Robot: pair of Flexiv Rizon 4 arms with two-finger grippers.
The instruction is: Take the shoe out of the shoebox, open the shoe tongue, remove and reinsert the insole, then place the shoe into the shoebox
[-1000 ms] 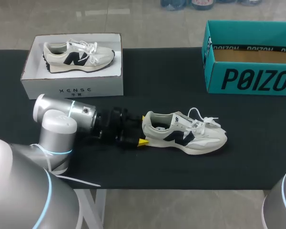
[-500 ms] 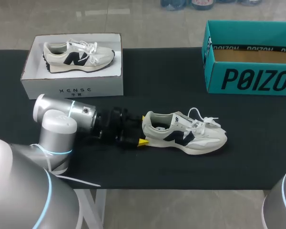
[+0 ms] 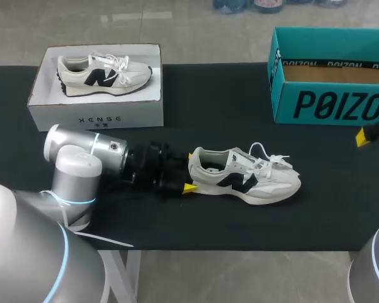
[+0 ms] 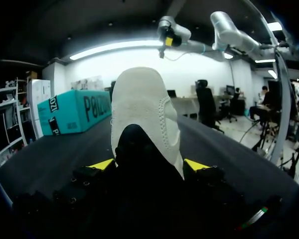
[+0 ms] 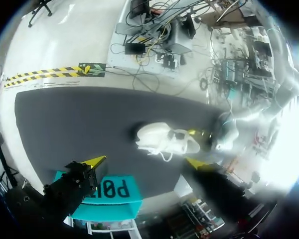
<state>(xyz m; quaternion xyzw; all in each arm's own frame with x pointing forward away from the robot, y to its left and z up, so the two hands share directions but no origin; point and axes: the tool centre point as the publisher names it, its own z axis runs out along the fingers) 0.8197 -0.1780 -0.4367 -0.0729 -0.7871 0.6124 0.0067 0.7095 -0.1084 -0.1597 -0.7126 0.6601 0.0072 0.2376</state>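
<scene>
A white sneaker with a dark side logo (image 3: 243,175) lies on its sole on the black table, toe pointing right, laces loose. My left gripper (image 3: 189,180) is at its heel. In the left wrist view the heel (image 4: 142,119) fills the gap between the two yellow fingertips (image 4: 102,164), which press on it from both sides. The open teal shoebox (image 3: 331,95) stands at the back right, its inside bare. My right gripper (image 5: 144,163) hangs high over the table in front of that box (image 5: 102,199), open and holding nothing. One of its yellow fingertips (image 3: 362,137) shows at the right edge.
A white shoebox (image 3: 95,113) at the back left holds a second, matching sneaker (image 3: 104,72). Bare black tabletop (image 3: 215,113) lies between the two boxes and in front of the shoe. The near table edge runs just behind my left arm (image 3: 82,164).
My right gripper has come into the head view at the right edge, in front of the teal box. The left gripper and the shoe have not moved.
</scene>
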